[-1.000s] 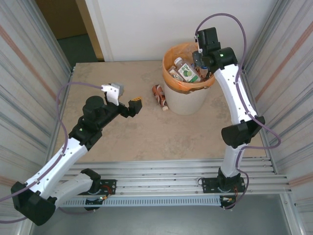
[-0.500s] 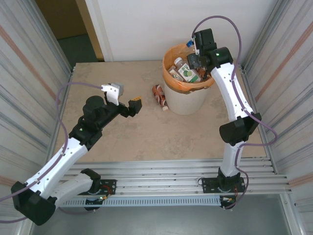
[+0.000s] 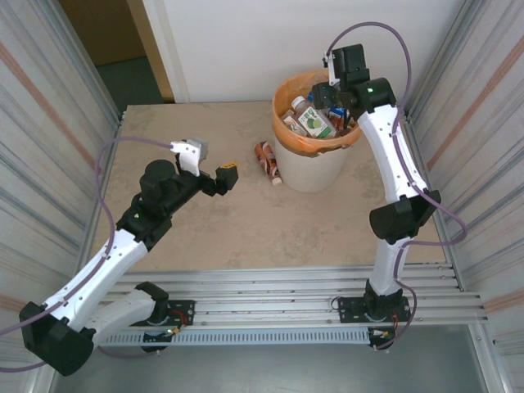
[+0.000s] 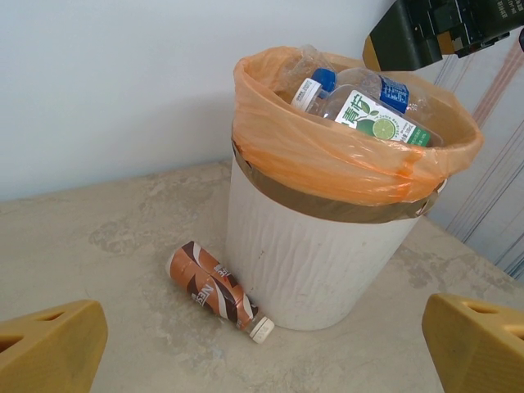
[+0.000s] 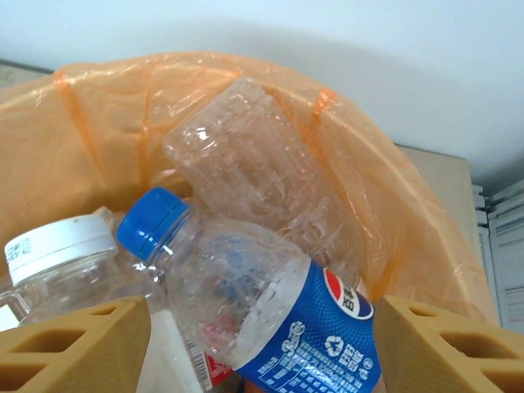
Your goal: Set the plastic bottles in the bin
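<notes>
Your right claw [image 5: 262, 336] hangs over the bin [image 4: 311, 254], fingers apart and gripping nothing; the blue-label bottle [image 5: 278, 311] lies loose inside with others. Your left claw [image 4: 264, 348], wide open and empty, faces the brown bottle [image 4: 214, 288] on the desk [image 4: 106, 246] just beside the bin, likely your next pick.

The bin [image 4: 311, 246] had a cream-white plastic wall, matt and finely ribbed, lined with an orange bag [image 4: 344, 168] of thin, glossy, wrinkled film. Inside, a crushed bottle [image 5: 246, 164] was clear, dimpled plastic. A second bottle [image 5: 246, 286] wore a shiny blue label and a ridged blue cap [image 5: 151, 223]. The brown bottle [image 4: 214, 288] had a glossy printed sleeve. The worktop [image 4: 106, 237] looked like mottled beige stone, matt. The right tool [image 5: 260, 348] had fingers [image 5: 74, 344] of matt ochre plastic with moulded openings. The side walls [image 3: 49, 106] were striped, folded fabric, the near rails [image 3: 270, 282] brushed metal.
</notes>
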